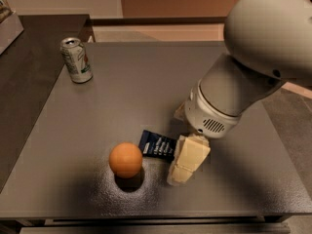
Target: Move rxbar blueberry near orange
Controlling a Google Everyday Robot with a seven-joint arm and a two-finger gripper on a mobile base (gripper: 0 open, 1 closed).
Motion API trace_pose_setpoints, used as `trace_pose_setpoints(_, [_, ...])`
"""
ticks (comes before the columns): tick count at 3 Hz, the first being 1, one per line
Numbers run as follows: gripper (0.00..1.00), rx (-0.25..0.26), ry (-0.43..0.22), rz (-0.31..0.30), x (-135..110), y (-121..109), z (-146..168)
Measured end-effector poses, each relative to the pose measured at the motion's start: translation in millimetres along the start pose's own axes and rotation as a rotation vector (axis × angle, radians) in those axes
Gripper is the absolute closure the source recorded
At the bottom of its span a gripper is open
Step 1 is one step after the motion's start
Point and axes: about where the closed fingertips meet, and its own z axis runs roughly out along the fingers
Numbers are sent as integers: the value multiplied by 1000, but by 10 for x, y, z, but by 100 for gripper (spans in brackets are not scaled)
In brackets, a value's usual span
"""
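Note:
The rxbar blueberry [156,144], a dark navy wrapper with white print, lies flat on the grey table [146,82]. It sits just right of the orange [126,160], almost touching it. My gripper [177,147] is low over the table at the bar's right end. Its fingers stand apart: a near cream finger [188,161] reaches down to the table and a far one [179,113] shows behind the bar. The bar's right end lies between them, partly hidden. The big pale arm housing fills the upper right.
A silver-green drink can [76,60] stands upright at the table's far left. A darker counter [29,48] adjoins the table on the left. The table's front edge runs just below the orange and the gripper.

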Motion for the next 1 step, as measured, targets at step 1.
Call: trace_pose_setpoints(1, [0,0,0,0,0,0,0])
